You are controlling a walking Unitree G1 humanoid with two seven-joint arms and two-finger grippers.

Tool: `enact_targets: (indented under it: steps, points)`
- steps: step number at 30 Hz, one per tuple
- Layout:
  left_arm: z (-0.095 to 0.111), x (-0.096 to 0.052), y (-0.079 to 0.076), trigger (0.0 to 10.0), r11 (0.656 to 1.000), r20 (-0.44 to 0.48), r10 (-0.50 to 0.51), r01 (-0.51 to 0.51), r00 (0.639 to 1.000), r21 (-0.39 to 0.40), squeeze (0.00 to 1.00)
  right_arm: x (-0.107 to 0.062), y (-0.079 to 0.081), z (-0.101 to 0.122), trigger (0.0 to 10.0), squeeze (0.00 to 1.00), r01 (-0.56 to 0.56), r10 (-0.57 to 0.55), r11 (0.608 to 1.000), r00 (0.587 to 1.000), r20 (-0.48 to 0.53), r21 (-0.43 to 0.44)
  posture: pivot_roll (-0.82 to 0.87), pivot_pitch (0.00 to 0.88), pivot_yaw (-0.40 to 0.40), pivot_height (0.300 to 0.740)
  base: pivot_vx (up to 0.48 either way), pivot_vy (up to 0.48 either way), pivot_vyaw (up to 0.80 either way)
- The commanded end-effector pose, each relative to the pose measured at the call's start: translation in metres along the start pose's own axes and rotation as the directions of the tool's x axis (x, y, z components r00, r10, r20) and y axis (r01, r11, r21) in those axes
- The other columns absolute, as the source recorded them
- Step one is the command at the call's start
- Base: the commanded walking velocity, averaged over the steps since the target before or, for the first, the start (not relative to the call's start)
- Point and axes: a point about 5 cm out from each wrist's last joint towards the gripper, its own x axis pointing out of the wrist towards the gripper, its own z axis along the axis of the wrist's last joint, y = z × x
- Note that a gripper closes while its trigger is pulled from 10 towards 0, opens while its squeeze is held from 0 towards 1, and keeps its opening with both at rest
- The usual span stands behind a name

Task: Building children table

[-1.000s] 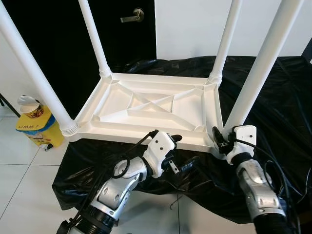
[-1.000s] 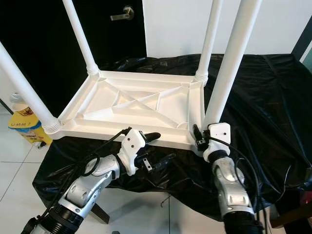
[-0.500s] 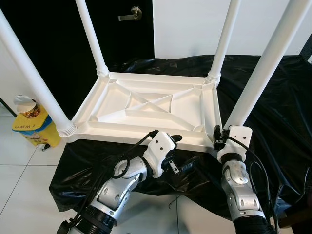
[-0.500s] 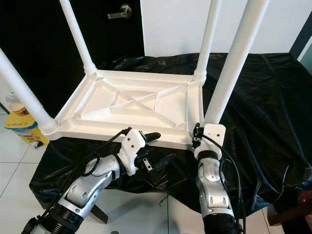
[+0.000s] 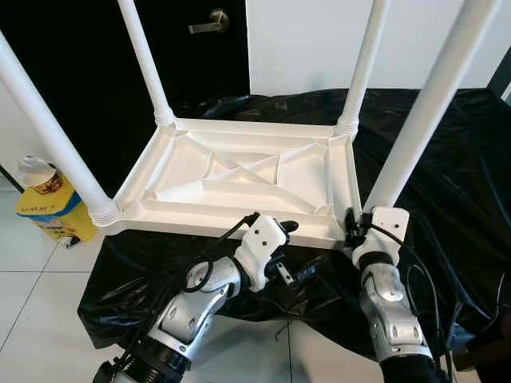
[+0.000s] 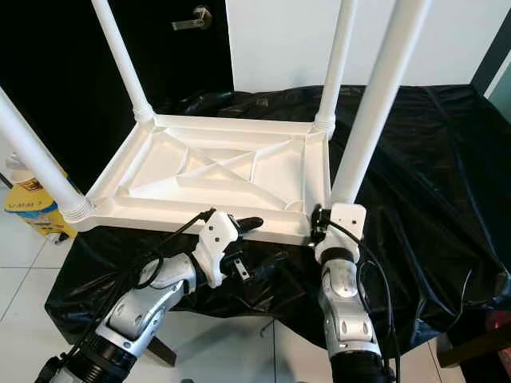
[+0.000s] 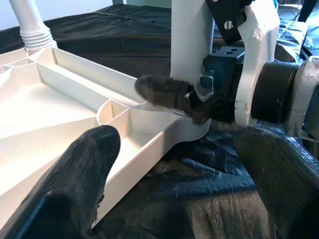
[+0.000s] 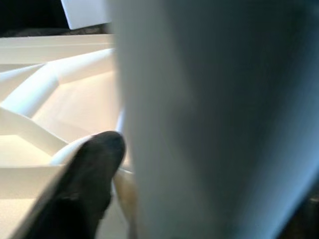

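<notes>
A white plastic children's table [image 5: 200, 217] lies upside down on a black cloth, its legs pointing up. My right gripper [image 5: 356, 227] is at the base of the near right leg [image 5: 423, 104], shut on it where it meets the table's corner. In the right wrist view the leg [image 8: 214, 119] stands close between the fingers, with one black finger [image 8: 92, 174] beside it. My left gripper [image 5: 299, 247] is open, just in front of the table's near edge and left of that corner. The left wrist view looks between its fingers [image 7: 89, 164] at the right gripper [image 7: 199, 99] and the leg.
The black cloth [image 5: 455, 167] covers the low support under the table and hangs over its front. A yellow container [image 5: 44, 214] with a cup on top stands on the tiled floor at left. Behind are a dark door with a lever handle [image 5: 209, 21] and a white wall.
My right forearm has swung leftward under its gripper, which has stayed at the base of the near right leg. The left gripper has held still. The camera has shifted slightly.
</notes>
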Motion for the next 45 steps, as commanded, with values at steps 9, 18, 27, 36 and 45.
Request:
enact_targets:
  steps: [9, 18, 27, 36, 45]
  points:
    - [-0.001, -0.001, -0.005, 10.0, 0.999, -0.009, -0.039, 0.039, 0.999, -0.008, 0.0, -0.011, -0.009, 0.006, 10.0, 1.0, -0.135, 0.135, 0.991, 0.989, 0.064, -0.014, 0.01, 0.019, 0.015, 0.74, 0.0, 0.0, 0.0]
    - [-0.001, -0.001, -0.005, 10.0, 0.999, -0.011, -0.043, 0.043, 0.999, -0.008, 0.0, -0.011, -0.039, 0.01, 10.0, 0.0, -0.326, 0.332, 0.94, 0.942, 0.051, -0.104, 0.0, 0.014, 0.025, 0.74, 0.0, 0.0, 0.0]
    - [-0.001, -0.001, -0.003, 10.0, 0.998, -0.014, -0.055, 0.055, 0.998, 0.0, 0.0, 0.009, -0.045, 0.014, 3.1, 0.0, -0.531, 0.533, 0.82, 0.844, -0.051, -0.216, 0.01, 0.005, 0.031, 0.74, 0.0, 0.0, 0.0]
    - [0.0, -0.001, -0.003, 10.0, 0.999, -0.015, -0.05, 0.05, 0.999, 0.003, 0.0, 0.01, -0.045, 0.005, 0.0, 0.0, -0.553, 0.548, 0.805, 0.832, -0.09, -0.213, 0.02, 0.0, 0.026, 0.74, 0.0, 0.0, 0.0]
    - [-0.001, -0.001, -0.003, 10.0, 0.999, -0.015, -0.052, 0.052, 0.999, 0.004, 0.0, 0.011, -0.052, -0.003, 10.0, 0.0, -0.502, 0.488, 0.841, 0.865, -0.118, -0.202, 0.01, 0.0, 0.029, 0.74, 0.0, 0.0, 0.0]
